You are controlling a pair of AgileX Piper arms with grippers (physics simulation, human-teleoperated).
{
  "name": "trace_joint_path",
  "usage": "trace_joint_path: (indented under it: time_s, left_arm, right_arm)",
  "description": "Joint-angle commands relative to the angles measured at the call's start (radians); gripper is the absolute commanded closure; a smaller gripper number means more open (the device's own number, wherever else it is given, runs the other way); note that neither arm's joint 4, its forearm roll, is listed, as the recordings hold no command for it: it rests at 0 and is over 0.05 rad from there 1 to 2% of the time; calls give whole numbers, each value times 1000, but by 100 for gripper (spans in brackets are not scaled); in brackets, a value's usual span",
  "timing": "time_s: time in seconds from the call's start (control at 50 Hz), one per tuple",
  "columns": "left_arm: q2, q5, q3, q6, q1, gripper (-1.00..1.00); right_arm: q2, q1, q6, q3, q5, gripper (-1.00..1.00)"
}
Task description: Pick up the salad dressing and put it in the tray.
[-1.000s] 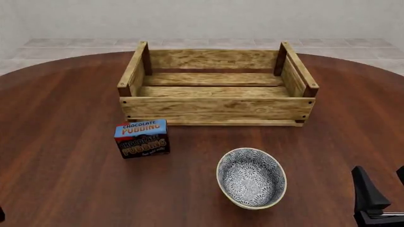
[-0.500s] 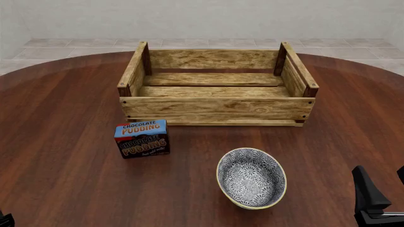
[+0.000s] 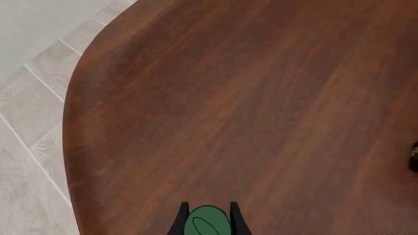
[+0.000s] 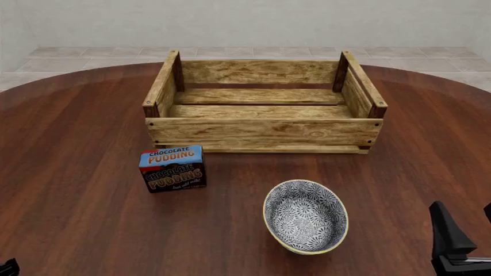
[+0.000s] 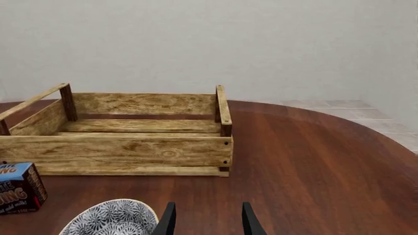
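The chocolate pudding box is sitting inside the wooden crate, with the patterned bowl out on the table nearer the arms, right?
Not quite. The chocolate pudding box stands on the table outside the wooden crate, just in front of its left corner, as the front view shows. No item shows inside the crate. The patterned bowl is indeed out on the table nearer the arms.

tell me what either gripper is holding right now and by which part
The left gripper holds the salad dressing with a finger on each side of its green cap. The right gripper is open, holding nothing.

A chocolate pudding box (image 4: 172, 168) stands on the wooden table (image 4: 77, 190), a patterned bowl (image 4: 305, 216) nearby.
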State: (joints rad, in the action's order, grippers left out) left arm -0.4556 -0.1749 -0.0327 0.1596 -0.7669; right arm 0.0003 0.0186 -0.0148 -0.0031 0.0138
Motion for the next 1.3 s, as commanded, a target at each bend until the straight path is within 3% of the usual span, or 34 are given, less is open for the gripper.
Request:
trace_joint_path:
  time_s: [0.02,0.24,0.64,1.3]
  left_arm:
    - [83,-92,-35,-4,24,100]
    - [293,-294,-86,-7,124,100]
    - [442,-431,-214,1,257,100]
    - [449,-424,-405,66,548,100]
  right_arm:
    - [0,4,2,1,-2,-100]
    - [0,12,9,0,-3,-100]
    - [0,14,18,-1,-3,-100]
    - [0,19,35,0,-2,-100]
